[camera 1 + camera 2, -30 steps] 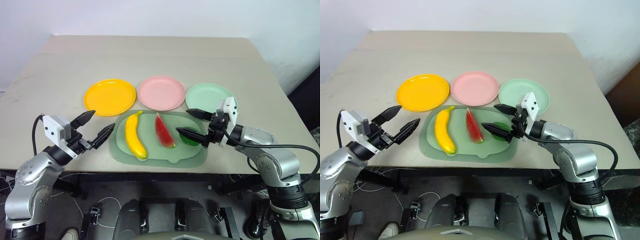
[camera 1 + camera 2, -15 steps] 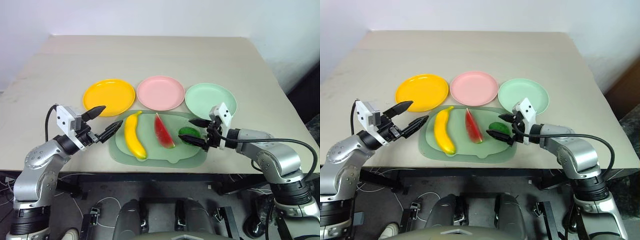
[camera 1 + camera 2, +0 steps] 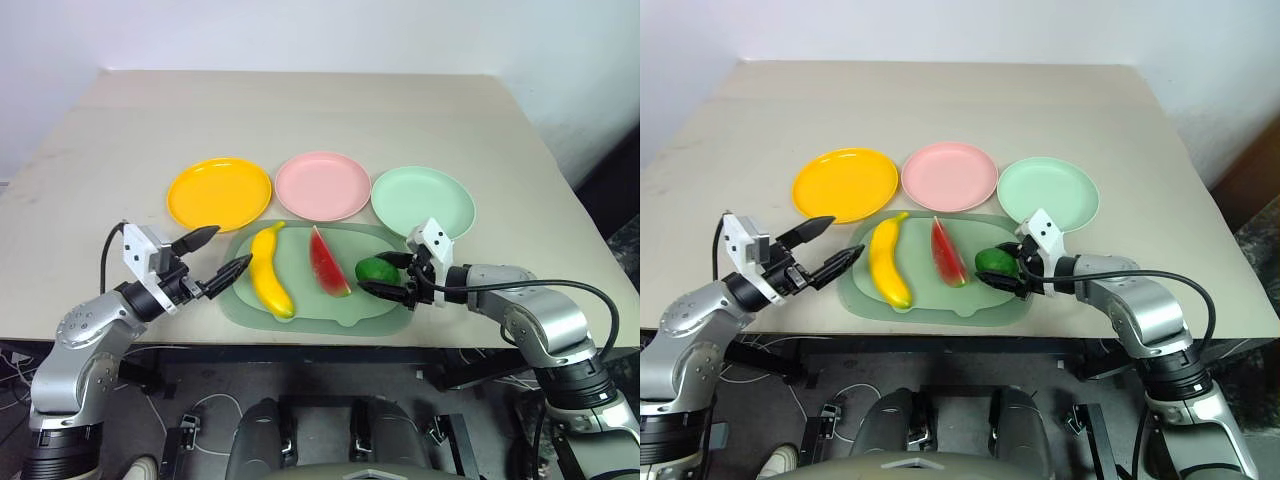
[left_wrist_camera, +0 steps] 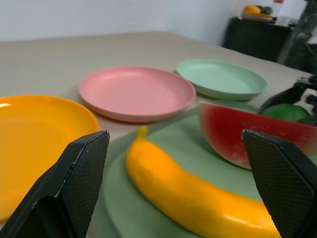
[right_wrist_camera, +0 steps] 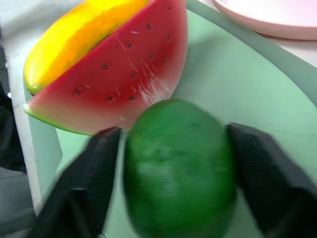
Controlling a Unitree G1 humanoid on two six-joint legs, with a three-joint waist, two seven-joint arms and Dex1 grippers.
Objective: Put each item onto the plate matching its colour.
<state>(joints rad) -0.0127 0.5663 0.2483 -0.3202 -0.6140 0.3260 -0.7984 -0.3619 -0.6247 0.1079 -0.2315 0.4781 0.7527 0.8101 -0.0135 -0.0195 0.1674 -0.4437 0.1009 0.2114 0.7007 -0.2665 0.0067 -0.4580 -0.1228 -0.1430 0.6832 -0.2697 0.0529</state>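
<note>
Right gripper [image 3: 388, 277] clamps lime [image 3: 377, 270].

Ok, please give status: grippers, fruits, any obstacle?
Right gripper shut on lime. Left gripper open beside banana. All fruit on tray. Mint plate path unobstructed.

Silver-grey jointed arms — black cables looping off them — end in white wrist blocks and black tapered fingers [image 3: 196, 237].

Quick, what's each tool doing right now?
Left tool: open, empty, beside the long yellow toy banana.
Right tool: fingers either side of the small round green toy lime; grip not confirmed.
</note>
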